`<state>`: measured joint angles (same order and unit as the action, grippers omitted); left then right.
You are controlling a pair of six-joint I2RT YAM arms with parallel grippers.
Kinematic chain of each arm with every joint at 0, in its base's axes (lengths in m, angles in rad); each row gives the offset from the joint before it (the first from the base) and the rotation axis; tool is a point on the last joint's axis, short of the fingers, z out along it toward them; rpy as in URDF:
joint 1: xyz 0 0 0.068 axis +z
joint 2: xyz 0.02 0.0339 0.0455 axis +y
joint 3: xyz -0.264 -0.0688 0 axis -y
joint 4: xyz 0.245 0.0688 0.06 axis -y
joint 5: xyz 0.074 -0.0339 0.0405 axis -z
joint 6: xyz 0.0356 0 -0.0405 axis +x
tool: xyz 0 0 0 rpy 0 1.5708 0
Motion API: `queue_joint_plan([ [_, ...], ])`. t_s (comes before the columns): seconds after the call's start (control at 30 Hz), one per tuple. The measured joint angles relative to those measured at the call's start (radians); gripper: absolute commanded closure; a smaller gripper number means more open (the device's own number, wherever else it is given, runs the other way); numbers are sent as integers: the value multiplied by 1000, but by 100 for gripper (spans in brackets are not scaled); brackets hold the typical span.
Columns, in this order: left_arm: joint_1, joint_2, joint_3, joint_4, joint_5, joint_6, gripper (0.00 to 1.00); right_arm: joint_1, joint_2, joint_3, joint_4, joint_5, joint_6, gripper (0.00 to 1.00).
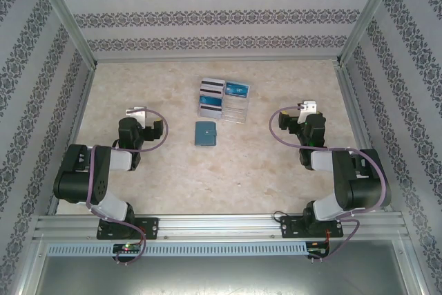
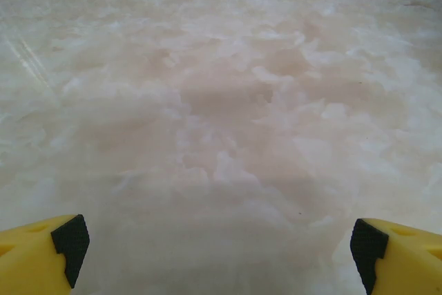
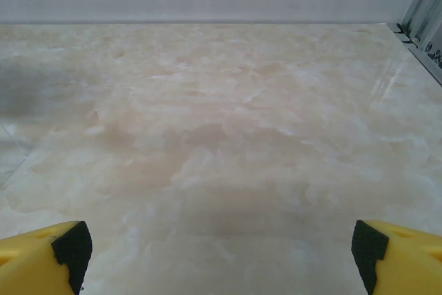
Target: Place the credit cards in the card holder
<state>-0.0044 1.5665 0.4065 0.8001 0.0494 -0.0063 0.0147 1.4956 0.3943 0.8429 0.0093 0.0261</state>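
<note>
Several credit cards [image 1: 222, 97] lie in a tight group at the middle back of the table, some with dark stripes [image 1: 212, 88] and two blue-teal [image 1: 237, 90]. Just in front of them lies the teal card holder [image 1: 206, 133], folded shut. My left gripper [image 1: 135, 112] rests to the left of the holder, well apart from it. My right gripper [image 1: 307, 110] rests to the right of the cards. In each wrist view the yellow fingers [image 2: 41, 250] [image 3: 41, 253] stand wide apart over bare table, so my left gripper [image 2: 217, 243] and right gripper [image 3: 219, 248] are open with nothing between them.
A pale, see-through-looking piece [image 1: 235, 112] lies at the near right of the card group. Patterned walls [image 1: 207, 18] and aluminium posts [image 1: 65, 15] enclose the marble-look table [image 1: 235, 170]. A metal rail [image 1: 221, 226] runs along the near edge.
</note>
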Motion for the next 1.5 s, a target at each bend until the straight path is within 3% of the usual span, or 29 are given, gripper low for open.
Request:
queue_joint_plan([
  [0.93,0,-2,3,-9,-1,0,0,0,-2,0,-3,1,0,2],
  [1.0,0,-15,28,-74,-5,-1,1,1,-30,4,-55,6,0,2],
  [1.13,0,-80,217,-370,-60,-61,1,-6,-206,43,-244,24,44,2],
  [1.27,0,-144,333,-504,-83,-137,0,-31,-333,154,-404,-28,135,2],
  [1.4,0,-206,344,-633,-46,-220,0,-25,-317,285,-529,-166,241,2],
  [1.5,0,-214,356,-731,29,-272,0,53,-247,367,-627,-219,291,2],
])
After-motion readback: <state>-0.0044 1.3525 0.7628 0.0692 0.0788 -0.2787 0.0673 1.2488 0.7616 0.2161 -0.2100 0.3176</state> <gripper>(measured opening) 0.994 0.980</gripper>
